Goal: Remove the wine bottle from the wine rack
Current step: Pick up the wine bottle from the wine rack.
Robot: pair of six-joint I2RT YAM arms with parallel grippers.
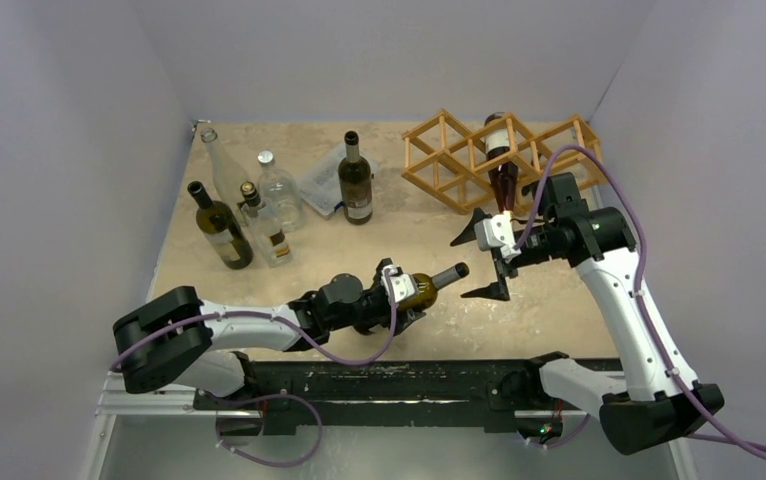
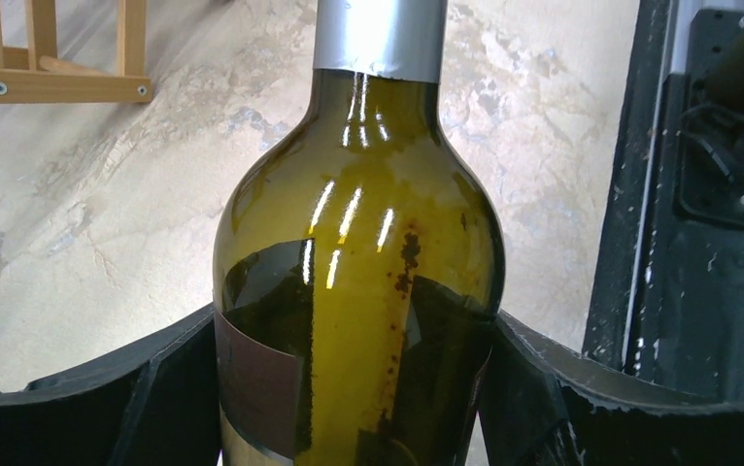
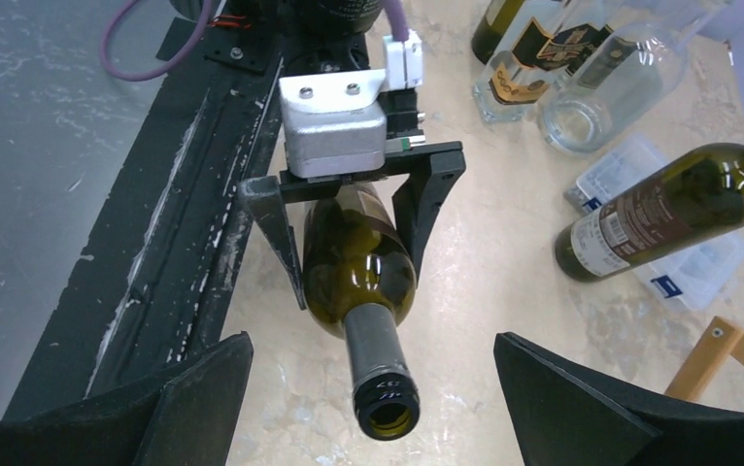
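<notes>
The left gripper [image 1: 407, 295] pinched the wine bottle [image 1: 444, 276] by its body and held it level at lower centre, well apart from the wine rack [image 1: 439, 160] at upper right, apparently to hand it to the right gripper. The right gripper [image 1: 479, 258] stood spread wide beside the neck, touching nothing.

The wine bottle [image 1: 437, 280], olive-green glass with a dark label and a grey-foiled neck, is open-mouthed and off the rack. It lies level above the table's near middle with the left gripper [image 1: 414, 295] clamped around its body. The wine rack [image 1: 454, 165], a light wooden lattice of diamond cells, stands at the far right, well apart, with another bottle [image 1: 499, 150] slotted neck-down.
</notes>
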